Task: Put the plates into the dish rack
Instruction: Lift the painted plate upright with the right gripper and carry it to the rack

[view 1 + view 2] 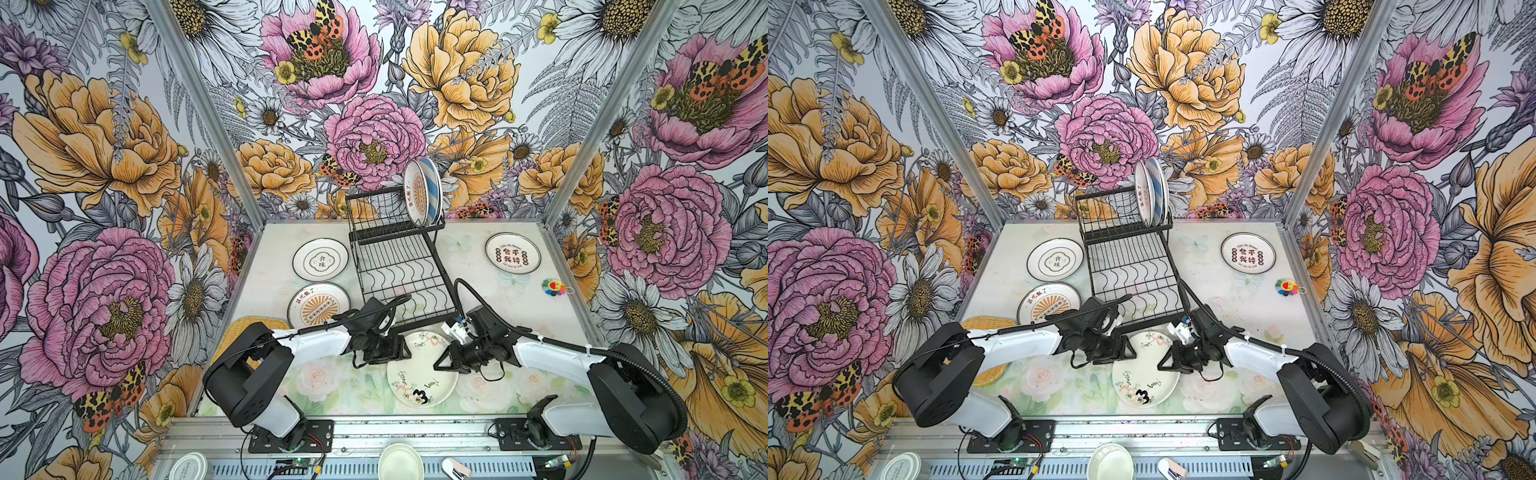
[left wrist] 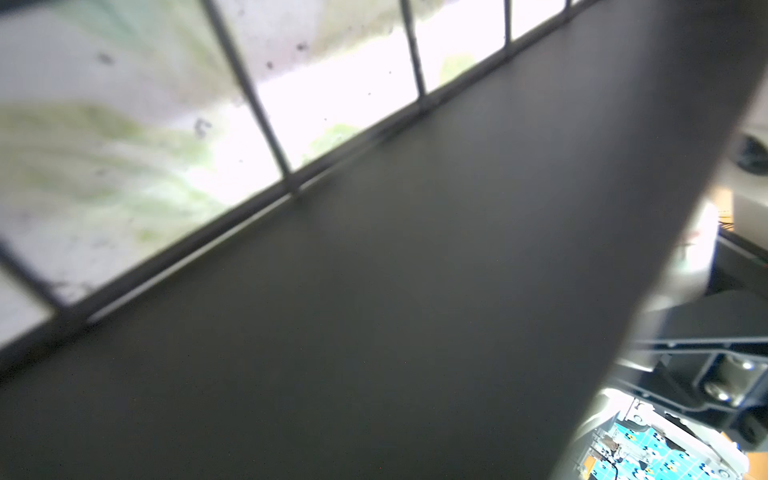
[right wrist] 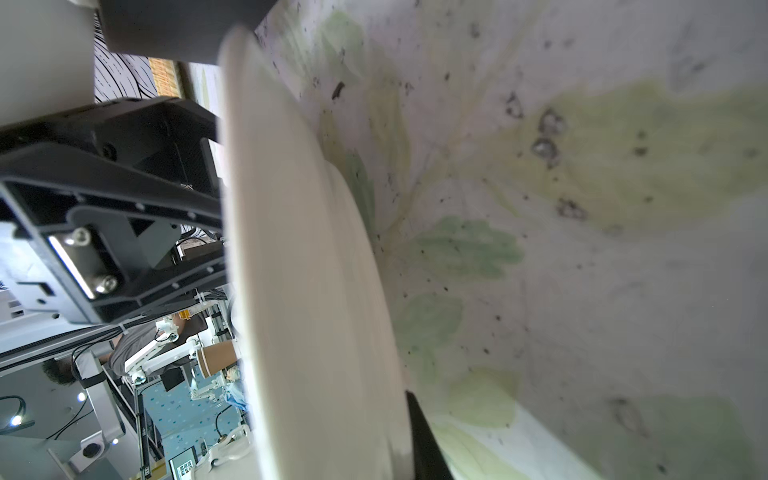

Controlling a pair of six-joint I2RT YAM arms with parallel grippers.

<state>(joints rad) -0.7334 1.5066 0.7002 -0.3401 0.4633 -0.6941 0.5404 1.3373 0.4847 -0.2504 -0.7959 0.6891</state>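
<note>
A white doodle plate (image 1: 415, 382) hangs tilted just in front of the black wire dish rack (image 1: 399, 266). My right gripper (image 1: 442, 361) is shut on its right rim. The right wrist view shows the plate (image 3: 307, 270) edge-on with one black finger (image 3: 419, 436) under it. My left gripper (image 1: 395, 351) sits at the plate's left rim with its jaws apart. A sunburst plate (image 1: 417, 193) and a striped plate (image 1: 434, 187) stand in the upper tier. Three plates (image 1: 320, 259) (image 1: 319, 305) (image 1: 512, 252) lie flat on the table. My left arm half hides a yellow woven tray (image 1: 245, 328).
A colourful flower toy (image 1: 554, 286) lies at the right of the table. A pale bowl (image 1: 401, 461) and a white lid (image 1: 189, 467) rest on the front rail. Flowered walls close in the back and both sides. Rack wires (image 2: 245, 83) cross the top left of the left wrist view.
</note>
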